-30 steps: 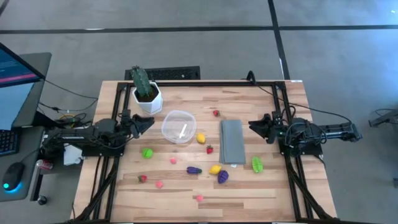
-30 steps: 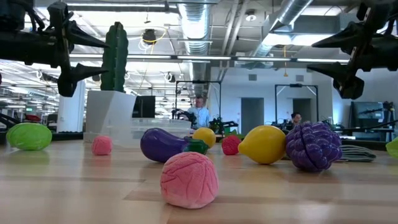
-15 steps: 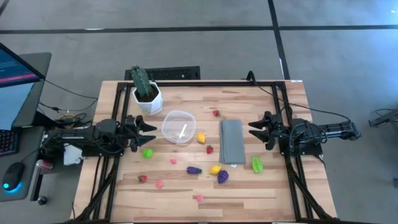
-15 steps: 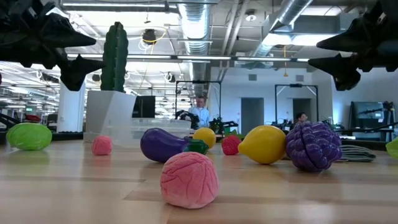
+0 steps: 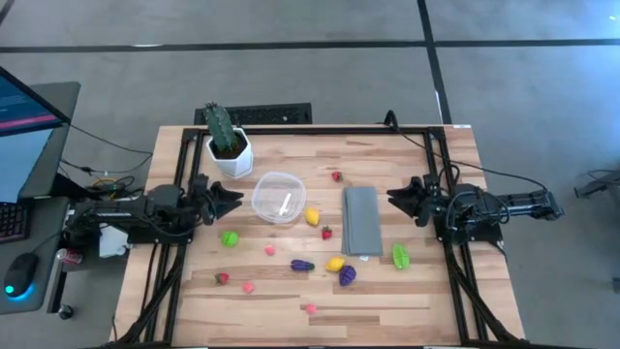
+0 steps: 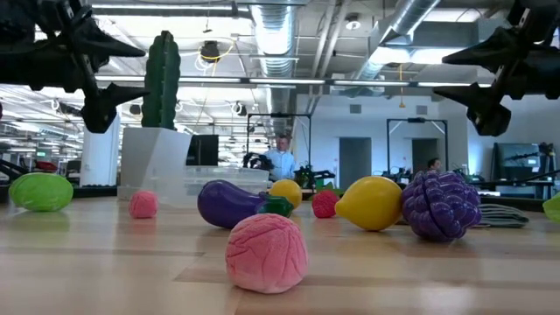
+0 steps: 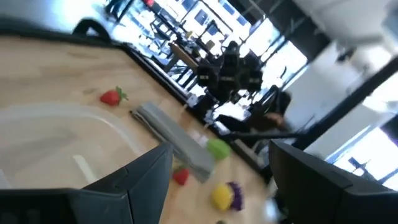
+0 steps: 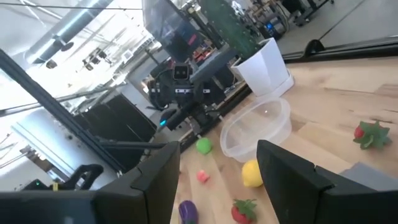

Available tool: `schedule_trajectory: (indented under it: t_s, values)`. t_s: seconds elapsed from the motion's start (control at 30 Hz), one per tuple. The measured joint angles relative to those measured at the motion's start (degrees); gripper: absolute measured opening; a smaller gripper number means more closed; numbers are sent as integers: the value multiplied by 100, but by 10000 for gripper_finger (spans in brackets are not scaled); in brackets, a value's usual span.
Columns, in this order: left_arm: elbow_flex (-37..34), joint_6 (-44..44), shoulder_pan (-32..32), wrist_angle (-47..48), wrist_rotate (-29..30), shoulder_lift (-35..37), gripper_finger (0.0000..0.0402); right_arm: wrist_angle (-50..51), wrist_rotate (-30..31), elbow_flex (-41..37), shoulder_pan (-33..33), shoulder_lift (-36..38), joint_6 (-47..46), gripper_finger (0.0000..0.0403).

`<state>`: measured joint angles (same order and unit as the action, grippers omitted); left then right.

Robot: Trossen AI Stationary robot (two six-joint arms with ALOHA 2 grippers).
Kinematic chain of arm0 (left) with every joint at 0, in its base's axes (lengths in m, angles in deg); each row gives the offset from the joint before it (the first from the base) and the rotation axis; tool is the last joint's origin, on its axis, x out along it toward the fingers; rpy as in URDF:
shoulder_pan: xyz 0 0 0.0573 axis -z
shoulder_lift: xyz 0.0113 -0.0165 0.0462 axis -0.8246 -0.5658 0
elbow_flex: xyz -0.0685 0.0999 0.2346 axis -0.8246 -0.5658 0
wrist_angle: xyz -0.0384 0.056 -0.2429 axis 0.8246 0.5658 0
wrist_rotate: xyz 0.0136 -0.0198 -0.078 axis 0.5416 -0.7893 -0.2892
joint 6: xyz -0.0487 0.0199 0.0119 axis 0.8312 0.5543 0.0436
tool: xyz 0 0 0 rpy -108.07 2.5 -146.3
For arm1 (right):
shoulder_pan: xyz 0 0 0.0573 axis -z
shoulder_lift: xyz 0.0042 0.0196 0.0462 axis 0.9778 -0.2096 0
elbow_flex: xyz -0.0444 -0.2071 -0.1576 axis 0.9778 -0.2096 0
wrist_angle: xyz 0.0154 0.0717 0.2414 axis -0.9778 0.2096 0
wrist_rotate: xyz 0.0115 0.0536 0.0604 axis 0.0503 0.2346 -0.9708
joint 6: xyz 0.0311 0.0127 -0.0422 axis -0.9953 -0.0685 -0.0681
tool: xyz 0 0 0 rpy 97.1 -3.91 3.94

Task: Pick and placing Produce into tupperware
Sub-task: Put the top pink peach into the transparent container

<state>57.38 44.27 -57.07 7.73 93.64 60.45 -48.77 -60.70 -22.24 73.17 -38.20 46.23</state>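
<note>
Tupperware [image 5: 278,197]: round, clear, upright, no produce inside it. Produce [image 5: 302,265]: small toy fruits and vegetables, scattered loose around and beside the container.

No words, numbers or signs can be read here — not in any view. The screen [image 5: 24,121] beside the tabletop [image 5: 417,281] glows blue with a pink band, but any writing on it is too small to make out. The cloth [image 5: 361,221], the pot [image 5: 231,158] and the bowl [image 5: 278,197] carry no labels that can be read. The room behind has lights and glass — no sign there can be read.
</note>
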Motion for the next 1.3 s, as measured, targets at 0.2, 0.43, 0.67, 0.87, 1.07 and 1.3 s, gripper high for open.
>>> schedule_trajectory:
  t_s: [0.2,0.43,0.67,0.87,1.07,1.3]
  values:
    - [0,330,100,-791,-44,-25,256,-113,109,0,0,0,-352,239]
    - [489,-10,756,-1166,118,-1066,256,-980,32,0,-94,0,631,239]
    - [1246,-477,1392,-996,-52,-2972,256,-1859,141,5,-75,0,1338,239]
    - [1944,-567,1630,-172,-362,-4142,256,-1336,141,120,-72,-2,905,239]
    - [2726,-1318,1767,779,-609,-4901,256,-1347,141,131,-87,-1,1075,239]
    - [3265,-1678,1784,1415,-610,-5439,256,-1546,141,131,-74,0,1544,239]
